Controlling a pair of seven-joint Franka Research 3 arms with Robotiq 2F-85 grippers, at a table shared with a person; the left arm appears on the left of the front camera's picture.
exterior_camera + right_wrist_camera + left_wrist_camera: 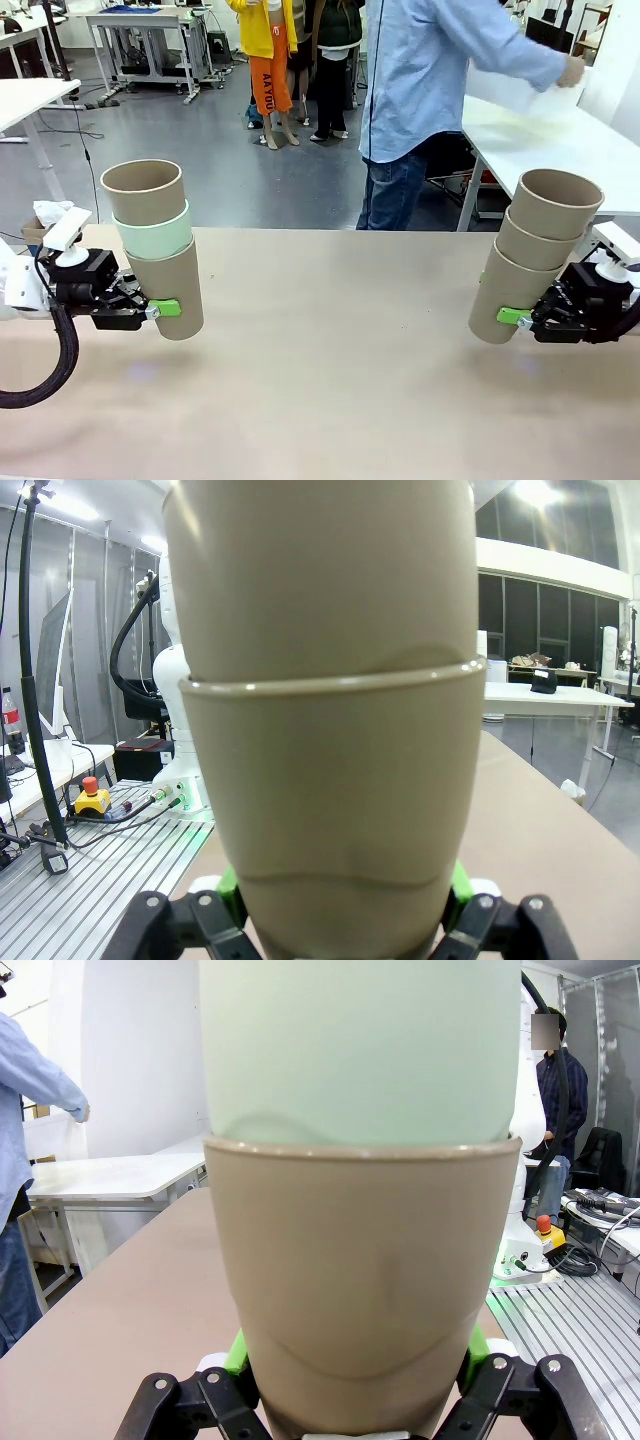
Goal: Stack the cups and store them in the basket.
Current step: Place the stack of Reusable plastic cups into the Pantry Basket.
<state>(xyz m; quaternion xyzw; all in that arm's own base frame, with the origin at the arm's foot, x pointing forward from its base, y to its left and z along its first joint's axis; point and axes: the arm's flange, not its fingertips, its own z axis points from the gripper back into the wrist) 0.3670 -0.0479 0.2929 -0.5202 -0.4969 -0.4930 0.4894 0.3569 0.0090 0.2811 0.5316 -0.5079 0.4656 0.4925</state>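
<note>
Clearly the left end effector (168, 305) is clamped on a load. Its green pads (236, 1352) press opposite sides of the lowest tan cup, near its base. From that grip the left stack (155, 245) rises nearly upright, and it appears to hang well clear of the table (330, 380) on the left side. The stack is three deep: a tan cup at the bottom, the mint-green cup (155, 238) nested in it, and another tan cup on top with its mouth open upward.

The right end effector (512, 316) is likewise closed on a cup, with a pad on either side of the lowest one in the right stack (535, 250). That stack is three tan cups nested together. It leans so that its mouth tips toward the right, over the table's right side. The two stacks are well apart, with bare table between them.

Beyond the far edge a person (420, 80) stands turned toward a white side table (560, 150), one hand reaching to something white there. What it is I cannot tell.

By my reading, the stacking half of the job is largely done, with six cups gathered into two nested stacks of three. What is left is probably to slide one stack into the other, if a single stack is wanted, and then to store them. Neither stack is yet in the basket, so I judge the task roughly midway.
</note>
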